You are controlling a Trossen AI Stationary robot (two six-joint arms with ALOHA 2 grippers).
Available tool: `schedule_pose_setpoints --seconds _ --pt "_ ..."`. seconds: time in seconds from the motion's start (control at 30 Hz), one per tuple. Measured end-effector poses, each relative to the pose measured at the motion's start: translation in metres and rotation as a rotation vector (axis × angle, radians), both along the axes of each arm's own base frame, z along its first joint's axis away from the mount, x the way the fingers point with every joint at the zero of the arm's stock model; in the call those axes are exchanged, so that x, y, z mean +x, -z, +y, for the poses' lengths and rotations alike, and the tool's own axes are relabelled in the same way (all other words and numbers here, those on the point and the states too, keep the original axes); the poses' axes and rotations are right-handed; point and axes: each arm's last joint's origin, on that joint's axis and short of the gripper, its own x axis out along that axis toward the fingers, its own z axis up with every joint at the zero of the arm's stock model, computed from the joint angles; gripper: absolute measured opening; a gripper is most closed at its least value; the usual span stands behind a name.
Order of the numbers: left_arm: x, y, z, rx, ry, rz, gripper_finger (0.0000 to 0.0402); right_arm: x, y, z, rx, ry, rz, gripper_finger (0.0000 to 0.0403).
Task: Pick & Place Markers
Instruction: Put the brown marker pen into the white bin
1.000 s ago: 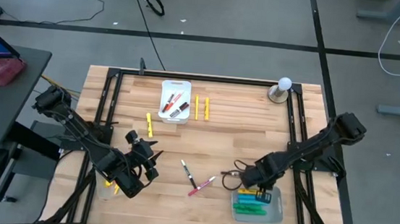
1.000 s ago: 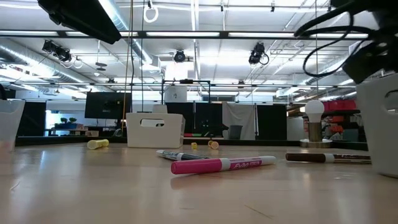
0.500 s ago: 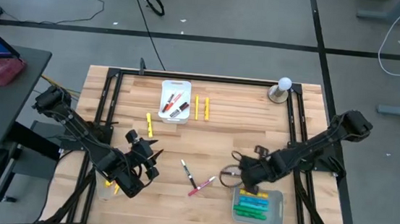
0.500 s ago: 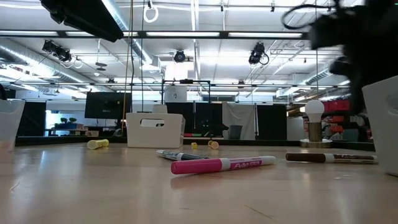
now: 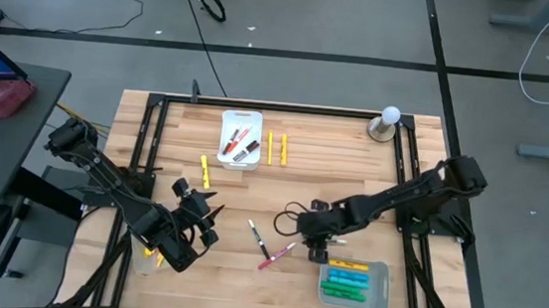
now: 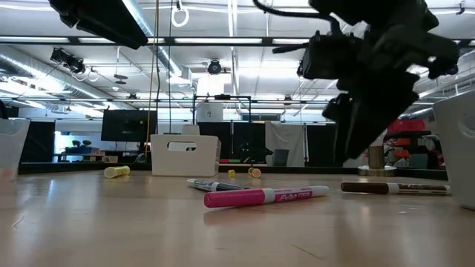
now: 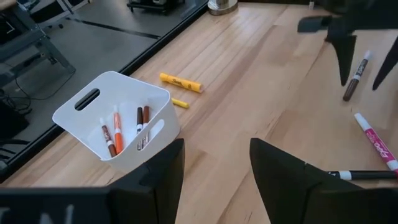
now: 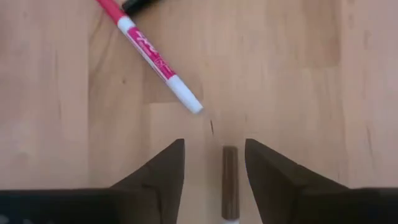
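Observation:
A brown marker [image 8: 230,186] lies flat on the wooden table, and the fingers of my open right gripper [image 8: 214,145] stand on either side of it, pointing steeply down, apart from it. In the low view that gripper [image 6: 349,144] hangs just above the marker [image 6: 393,188]. A pink marker [image 5: 277,255] and a dark-capped white one [image 5: 257,237] lie just to its left. Three yellow markers [image 5: 276,147] lie farther back. My left gripper [image 5: 204,228] waits open over the near left of the table, empty.
A white tray [image 7: 163,112] holding several markers stands at the far middle. A clear tray [image 5: 380,288] with blue and green markers sits near right, just beside my right gripper. A lamp-like bulb [image 5: 388,121] stands at the far right corner. Black rails [image 5: 146,143] frame the table.
My right gripper has swung from above the clear tray toward the table's left, tipping its fingers steeply down over the brown marker. The markers on the table lie where they were.

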Motion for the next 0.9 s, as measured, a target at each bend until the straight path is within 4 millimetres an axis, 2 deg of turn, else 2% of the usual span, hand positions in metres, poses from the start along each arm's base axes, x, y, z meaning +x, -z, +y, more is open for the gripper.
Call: schedule_pose_setpoints --seconds 0.17,0.37,0.73,0.9 --pt "0.000 0.000 0.000 0.002 -0.001 -0.002 0.0188 0.006 0.013 0.002 -0.037 -0.044 0.047 0.0155" --pt "0.000 0.000 0.000 0.003 -0.001 -0.002 0.0188 0.007 0.023 0.001 -0.091 -0.060 0.092 0.0114" --pt "0.000 0.000 0.000 0.002 -0.001 -0.003 0.0188 0.006 0.022 0.000 -0.139 -0.096 0.088 0.0030" --pt "0.000 0.000 0.000 0.002 -0.001 -0.003 0.0188 0.006 0.022 0.000 -0.150 -0.102 0.086 0.0007"
